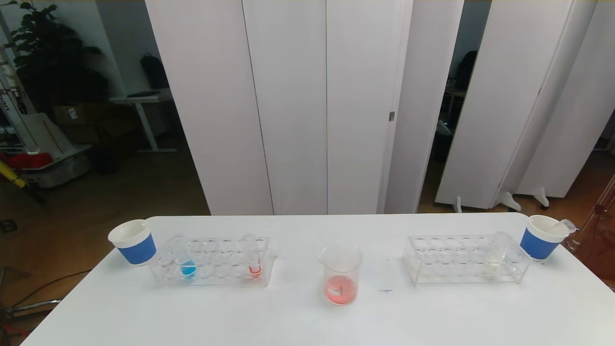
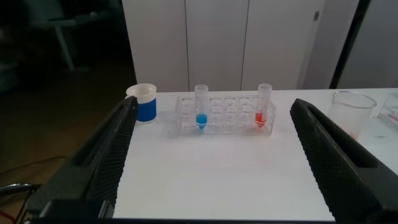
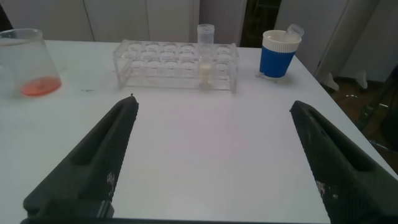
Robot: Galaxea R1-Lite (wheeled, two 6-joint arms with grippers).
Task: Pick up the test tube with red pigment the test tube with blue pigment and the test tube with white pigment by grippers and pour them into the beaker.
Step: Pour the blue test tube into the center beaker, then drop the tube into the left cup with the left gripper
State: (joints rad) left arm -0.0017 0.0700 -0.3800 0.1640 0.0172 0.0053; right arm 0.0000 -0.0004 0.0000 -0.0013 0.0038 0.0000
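Left tool point(image 2: 211, 155) gaped wide and empty; blue tube point(image 2: 201, 107) stood upright straight ahead, nearer than right tool point(image 3: 211, 155), likewise open.

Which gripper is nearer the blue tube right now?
Left. The left gripper faces the rack with the blue tube, open and short of it. The right gripper is over the table's other side, facing the white tube.

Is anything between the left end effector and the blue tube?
Nothing visible: only bare table lies between the open left end effector and the test tube with blue pigment, standing in its rack.
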